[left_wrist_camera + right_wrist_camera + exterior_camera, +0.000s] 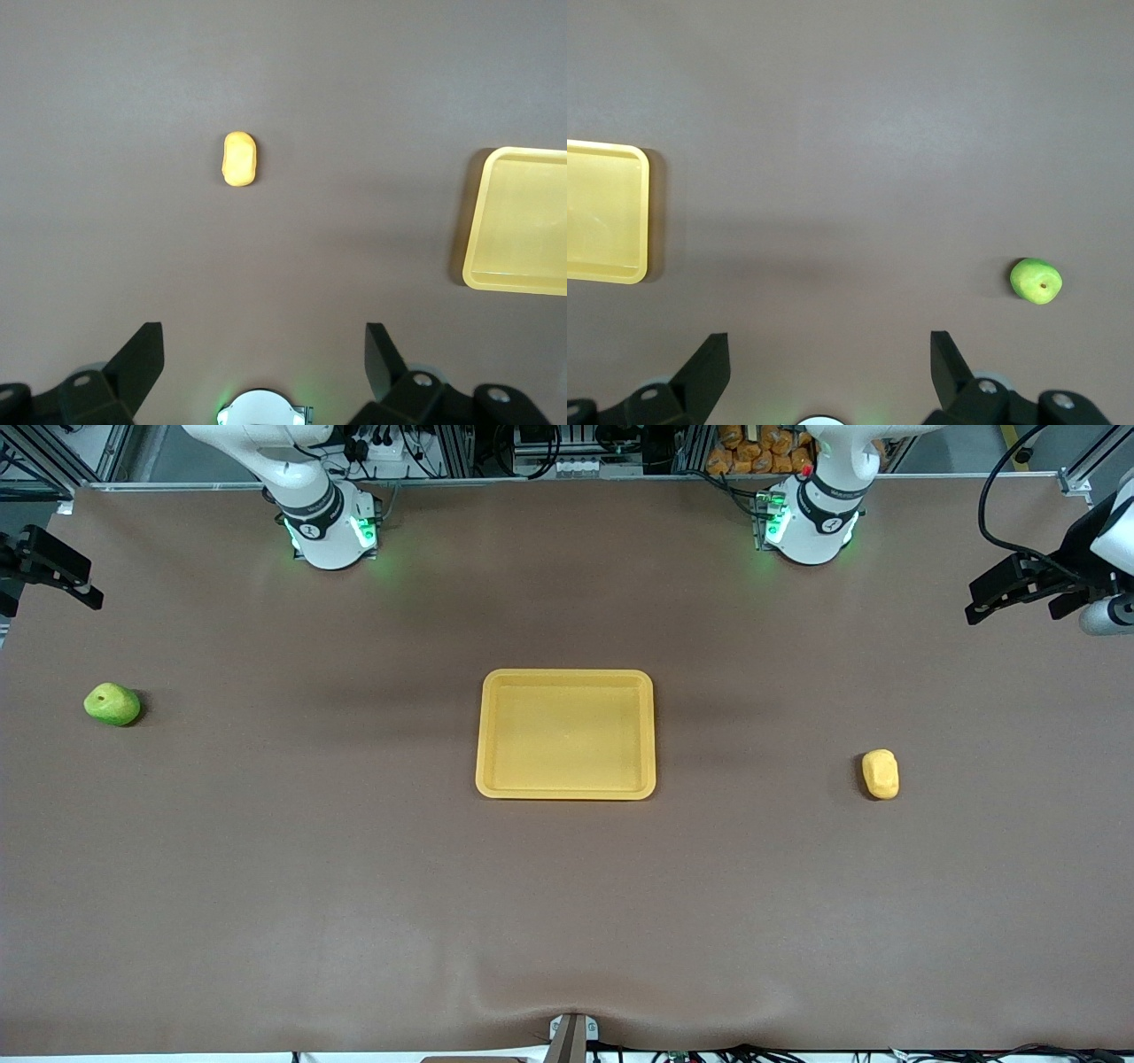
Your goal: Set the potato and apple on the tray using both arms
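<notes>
Nothing is picked yet: tray (566, 790) sits bare on the desk (567, 921). Left gripper (264, 354) gapes above potato (881, 773), right gripper (829, 354) gapes near apple (112, 704); 2 descents probably come next.

My work surface is a wide brown table (354, 868), matte and plain, with a slight ripple in its covering at the edge nearest the front camera. Three things lie directly on it, well apart from one another. The yellow-orange tray (566, 677) sits at the middle (nothing in it). The green apple (112, 704) rests toward my right arm's end, stem dimple turned upward. The yellow-tan potato (881, 773) lies toward my left arm's end, a little nearer the front camera than the apple.
</notes>
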Tool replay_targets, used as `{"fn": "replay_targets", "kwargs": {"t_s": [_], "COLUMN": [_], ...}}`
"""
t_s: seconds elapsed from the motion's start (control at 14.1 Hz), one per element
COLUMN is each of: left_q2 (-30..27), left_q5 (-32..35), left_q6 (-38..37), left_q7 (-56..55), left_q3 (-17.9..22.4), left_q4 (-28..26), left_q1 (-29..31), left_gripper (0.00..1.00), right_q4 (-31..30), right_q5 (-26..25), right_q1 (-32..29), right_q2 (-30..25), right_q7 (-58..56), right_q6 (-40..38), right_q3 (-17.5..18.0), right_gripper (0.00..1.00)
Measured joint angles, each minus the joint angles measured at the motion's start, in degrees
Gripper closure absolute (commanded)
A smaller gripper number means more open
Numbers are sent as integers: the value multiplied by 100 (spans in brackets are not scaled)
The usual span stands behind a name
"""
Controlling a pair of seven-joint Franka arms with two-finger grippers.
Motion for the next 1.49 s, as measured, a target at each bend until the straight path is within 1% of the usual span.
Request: {"fn": "replay_targets", "kwargs": {"t_s": [0.57,0.92,1.14,1.49], "left_q2": [0,54,198,616], "left_q5": [0,0,0,0], "left_q6": [-28,-60,-66,-30], "left_q7": [-4,-2,-1,-1], "left_q3": [1,-27,-25,-13], "left_q4": [11,5,-24,-44], "left_q1": [1,4,20,55], "left_gripper": [0,0,0,0], "right_q4": [0,0,0,0], "right_q5": [0,0,0,-15], "right_q1": [-8,-129,-135,-206], "right_q2": [27,131,131,200], "right_q7": [0,0,-1,-1], "right_q6": [0,0,0,1], "right_q3": [-22,-45,-43,-52], "right_gripper": [0,0,0,0]}}
